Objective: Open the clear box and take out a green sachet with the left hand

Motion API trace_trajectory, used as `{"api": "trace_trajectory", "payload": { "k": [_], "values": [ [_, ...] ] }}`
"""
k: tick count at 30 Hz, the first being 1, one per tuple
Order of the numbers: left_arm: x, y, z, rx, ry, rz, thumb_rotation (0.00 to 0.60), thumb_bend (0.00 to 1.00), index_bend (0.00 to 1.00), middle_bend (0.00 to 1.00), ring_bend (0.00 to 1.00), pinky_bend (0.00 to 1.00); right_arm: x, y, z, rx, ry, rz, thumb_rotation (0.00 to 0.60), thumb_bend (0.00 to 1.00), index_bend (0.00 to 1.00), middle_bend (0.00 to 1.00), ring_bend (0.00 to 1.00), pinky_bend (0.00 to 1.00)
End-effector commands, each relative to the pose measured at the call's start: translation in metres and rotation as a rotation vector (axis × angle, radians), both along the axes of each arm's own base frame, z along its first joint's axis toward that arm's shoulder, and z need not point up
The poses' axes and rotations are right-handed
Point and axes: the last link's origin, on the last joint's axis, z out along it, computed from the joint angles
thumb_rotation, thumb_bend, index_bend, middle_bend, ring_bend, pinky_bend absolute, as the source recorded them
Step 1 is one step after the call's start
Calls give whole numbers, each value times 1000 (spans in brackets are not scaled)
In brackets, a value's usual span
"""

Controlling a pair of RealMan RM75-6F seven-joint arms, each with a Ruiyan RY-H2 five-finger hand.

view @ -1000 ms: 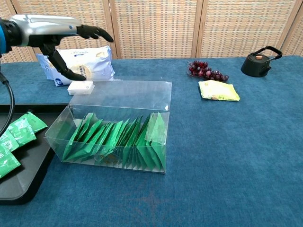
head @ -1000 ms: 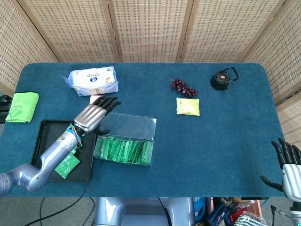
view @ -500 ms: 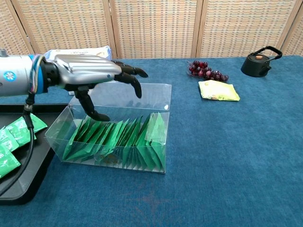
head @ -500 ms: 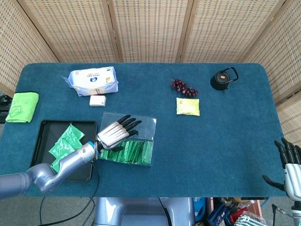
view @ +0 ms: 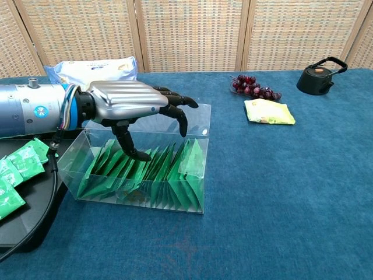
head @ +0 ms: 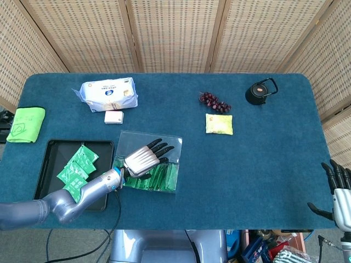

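Green sachets (view: 145,172) stand packed in the clear box (view: 195,125), left hand (view: 131,102) spread wide and empty above them, thumb dipping to pick one.

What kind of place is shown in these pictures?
Probably a robot test or demonstration station, not a home: a blue-covered table with woven screens behind it, staged items such as a clear box of green sachets, and cables underneath.
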Motion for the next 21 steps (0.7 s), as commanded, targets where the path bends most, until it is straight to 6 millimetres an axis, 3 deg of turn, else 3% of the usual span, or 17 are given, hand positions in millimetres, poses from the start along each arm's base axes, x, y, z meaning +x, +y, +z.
{"api": "trace_trajectory", "payload": {
  "k": [1, 21],
  "values": [
    [1, 0, -3, -2, 1, 0, 600, 272, 326, 0, 0, 0, -1, 0, 0, -2, -2, -1, 600, 0, 0, 0, 0, 0],
    [1, -1, -17, -12, 29, 1, 600, 271, 438, 0, 0, 0, -3, -1, 2, -2, -6, -7, 600, 0, 0, 0, 0, 0]
  ]
}}
